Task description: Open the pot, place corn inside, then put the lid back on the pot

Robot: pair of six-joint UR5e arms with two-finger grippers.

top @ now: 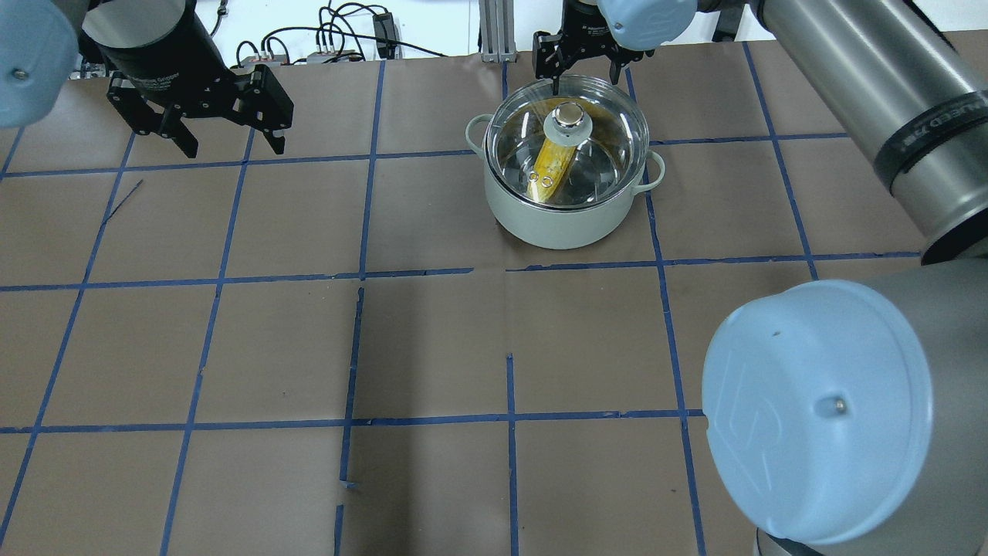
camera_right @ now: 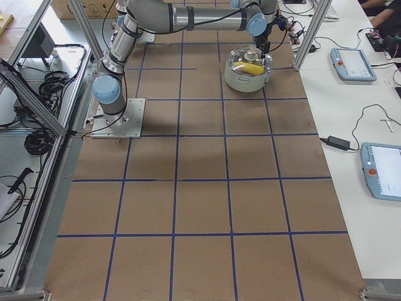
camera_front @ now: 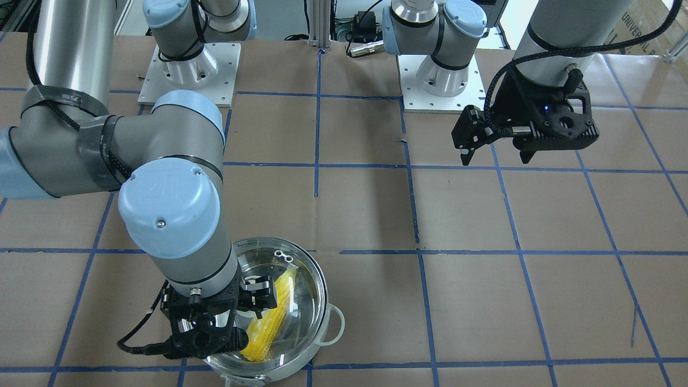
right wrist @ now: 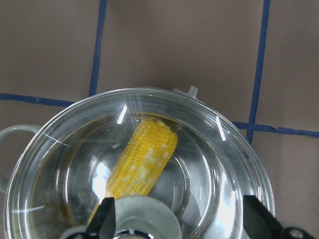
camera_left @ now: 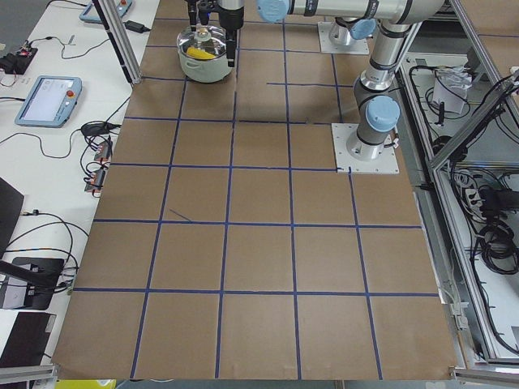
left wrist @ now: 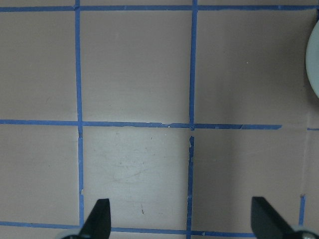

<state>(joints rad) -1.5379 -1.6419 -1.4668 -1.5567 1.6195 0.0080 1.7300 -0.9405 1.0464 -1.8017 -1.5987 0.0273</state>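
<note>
The right arm's pale blue joint cap point(top: 810, 409) fills the near corner of the overhead view, and the arm reaches from there out to the pot point(top: 567, 224). The pot stands on the brown-papered table point(top: 432, 347), which is crossed by blue tape lines point(top: 509, 417). The glass lid point(top: 602, 147) sits level on the pot's rim, its knob point(top: 570, 116) at the centre and two small vent rings point(top: 540, 180) near its edge. Inside the pot, under the lid, the corn point(right wrist: 144, 157) lies slanted across the bottom. Two pale loop handles stick out from the pot's opposite sides. The right gripper point(right wrist: 178, 219) hangs directly over the lid with its fingers spread wide to either side of the knob and clear of it, holding nothing. The left gripper point(top: 231, 147) is well apart from the pot, on the robot's left of it, raised over bare table. Its jaws are likewise spread and empty, and its wrist view catches only a sliver of the pot's wall.
</note>
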